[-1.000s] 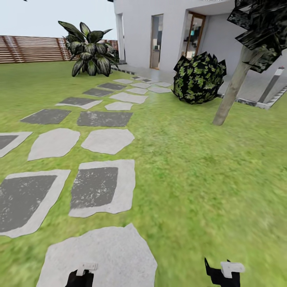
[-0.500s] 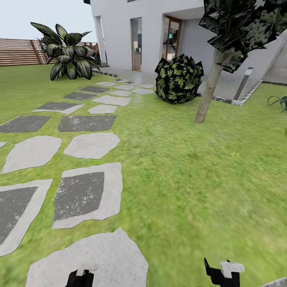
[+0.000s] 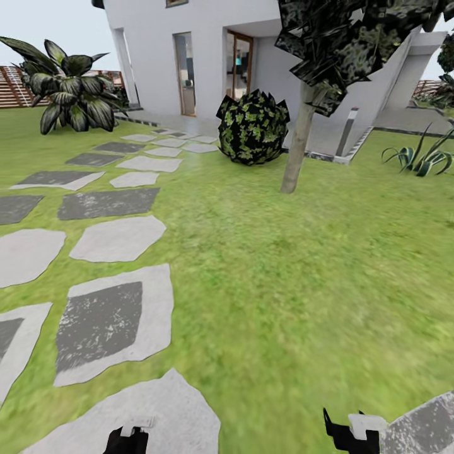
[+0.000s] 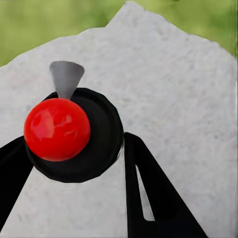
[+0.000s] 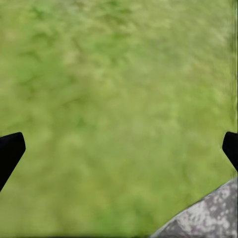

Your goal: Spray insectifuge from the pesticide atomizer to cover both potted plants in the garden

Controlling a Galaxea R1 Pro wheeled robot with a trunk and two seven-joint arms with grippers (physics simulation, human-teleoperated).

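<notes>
The pesticide atomizer [image 4: 94, 148], a black round bottle with a red top, sits between the two black fingers of my left gripper [image 4: 74, 146], which is shut on it above a pale stepping stone [image 4: 173, 89]. In the head view my left gripper [image 3: 129, 436] shows at the bottom edge over that stone [image 3: 151, 410]. At the bottom right, my right gripper [image 3: 353, 432] is open. Its fingertips stand wide apart over bare grass in the right wrist view [image 5: 121, 146]. The potted plants are out of view.
A path of stepping stones [image 3: 107, 325] runs up the left toward the white house [image 3: 208, 44]. A round dark bush [image 3: 253, 128], a thin tree trunk [image 3: 297, 148], a big leafy plant [image 3: 69, 94], a spiky plant in the grass [image 3: 422, 157] and a grey post [image 3: 347, 131] stand ahead.
The head view has swung right, so the whole scene has slid left. The spiky plant and a grey stone at the bottom right have come into view. Both grippers keep their places.
</notes>
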